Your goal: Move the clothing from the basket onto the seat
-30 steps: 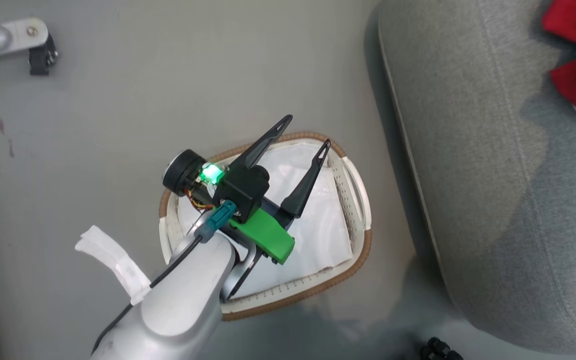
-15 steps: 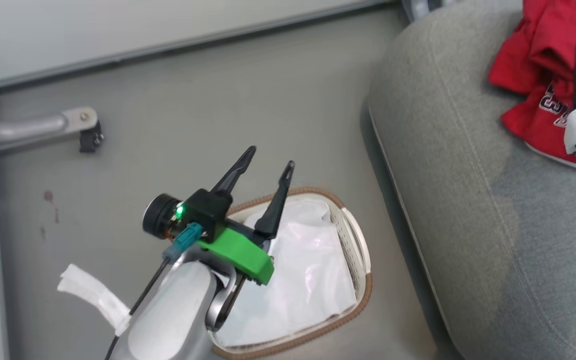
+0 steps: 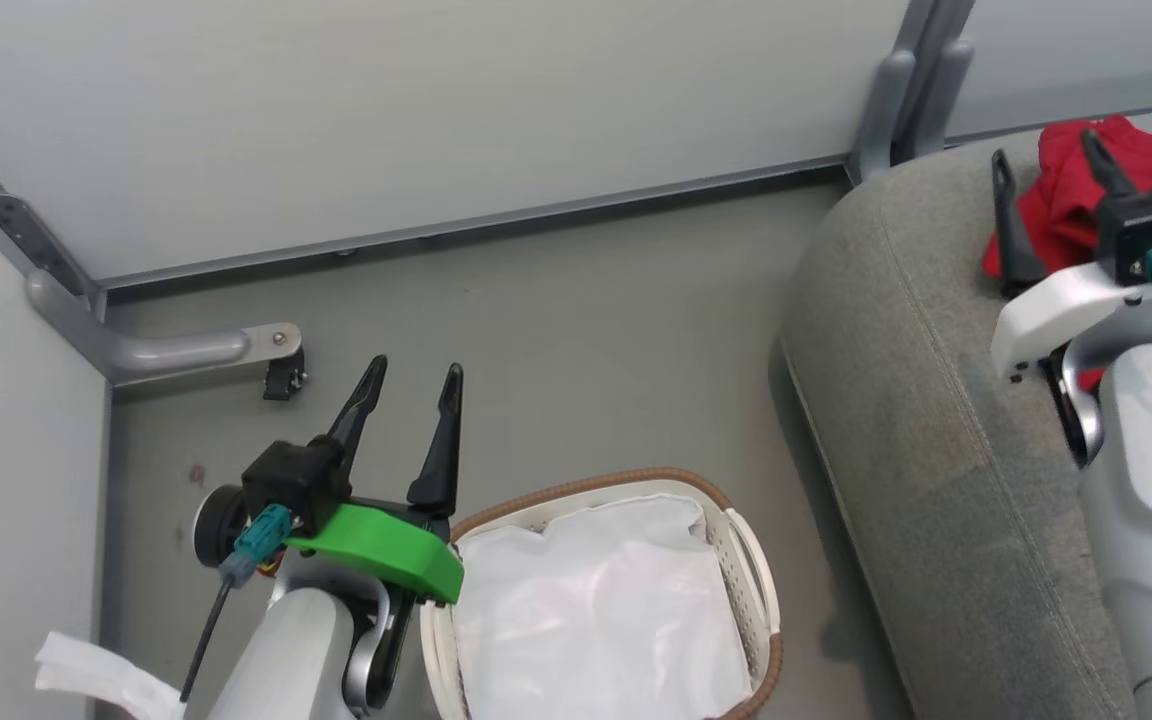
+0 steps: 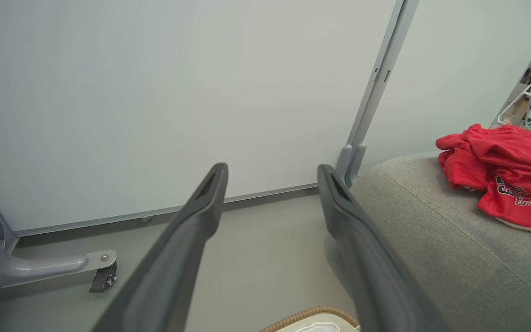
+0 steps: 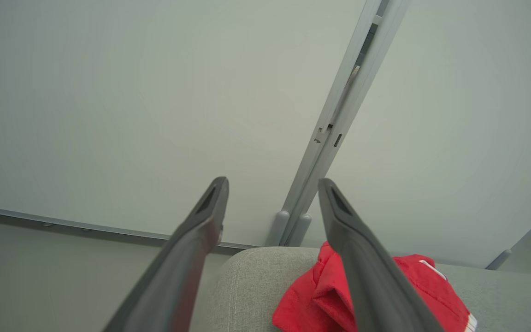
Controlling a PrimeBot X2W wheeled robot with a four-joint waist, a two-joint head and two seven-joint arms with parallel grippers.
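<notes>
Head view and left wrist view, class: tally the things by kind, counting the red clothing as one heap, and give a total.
Grippers: 2 (left gripper, right gripper)
basket: 1
white liner: 1
seat: 1
red clothing heap: 1
Total: 6

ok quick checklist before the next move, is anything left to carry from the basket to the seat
1. No red fabric in the basket: ok, the white liner lies bare in the part in frame.
2. The clothing lies on the seat: ok, a bunched red heap.
3. Both garments in that heap: cannot tell.
4. The left gripper open, holding nothing: ok.
5. The right gripper open, nothing between its fingers: ok.
</notes>
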